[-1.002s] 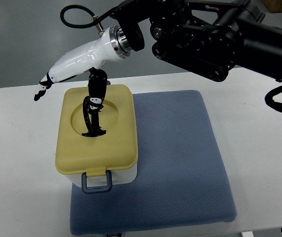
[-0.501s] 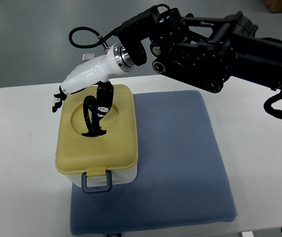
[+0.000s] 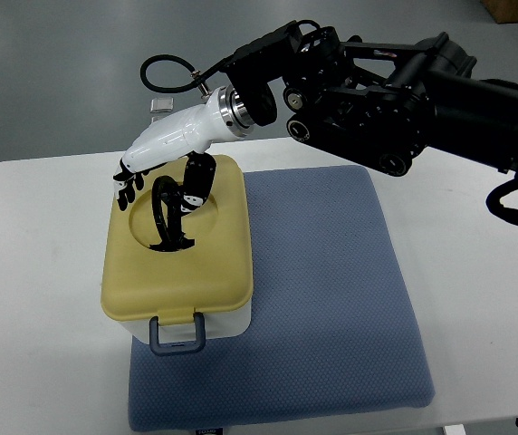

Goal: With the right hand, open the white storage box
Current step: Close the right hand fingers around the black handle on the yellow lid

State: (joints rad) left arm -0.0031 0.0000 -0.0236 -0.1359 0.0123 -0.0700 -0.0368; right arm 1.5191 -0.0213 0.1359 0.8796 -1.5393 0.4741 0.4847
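The right hand [image 3: 155,195], white-shelled with black fingers, hangs over the far end of the white plastic storage box [image 3: 179,249], its arm reaching in from the right as a bulky black assembly. The dark fingers [image 3: 128,188] at the tip of the white palm are curled together above the lid's far-left corner (holding nothing that I can see), while a black thumb [image 3: 196,181] points down beside the palm toward the lid.

The box sits directly beneath the hand. Its pale yellow lid [image 3: 200,272] has rounded corners and a round sunken recess, and in that recess, just under the thumb, stands a thin black loop handle [image 3: 161,217], raised upright. The lid lies closed and flat on the white body, which shows only as a sliver along the near edge. A grey-blue latch [image 3: 177,333] hangs at the near side, away from the hand.

The box rests on the left part of a blue quilted fabric mat [image 3: 331,299], spread on the white counter [image 3: 33,299].
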